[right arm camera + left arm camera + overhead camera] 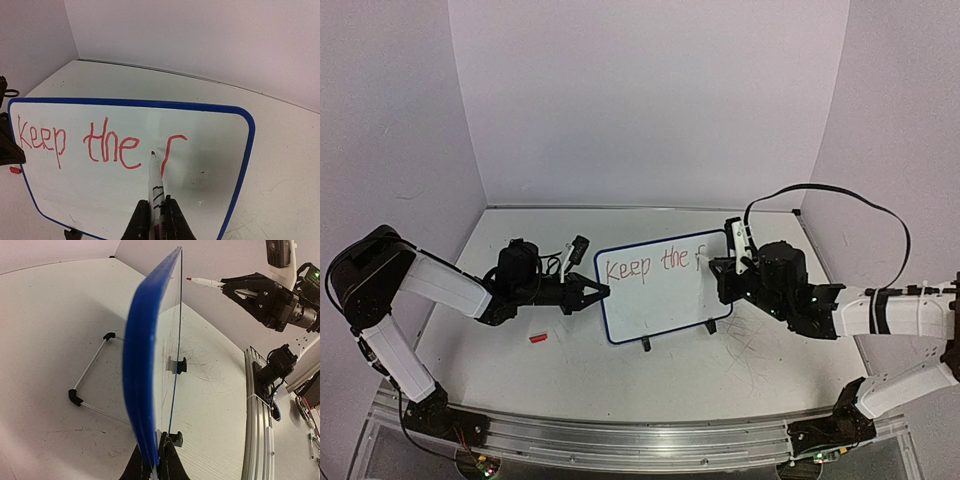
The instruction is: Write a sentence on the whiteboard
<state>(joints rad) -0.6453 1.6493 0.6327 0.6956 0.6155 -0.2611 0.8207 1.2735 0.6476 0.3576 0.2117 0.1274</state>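
We saw the whiteboard (665,310) standing on the worktop (580,365), left pincer (601,292) pinching its edge; right pincer (156,220) clamped a red marker (155,192) near the unfinished sentence (103,144) — pressing hard might shove the board.

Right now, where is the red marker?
Seen from the right wrist camera, the marker is pinched in the right arm's fingers, its red tip by the whiteboard, just left of the lone f.

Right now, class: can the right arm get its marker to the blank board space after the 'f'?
Probably yes: the right gripper holds the marker with its tip beside that letter on the whiteboard, and nothing stands between.
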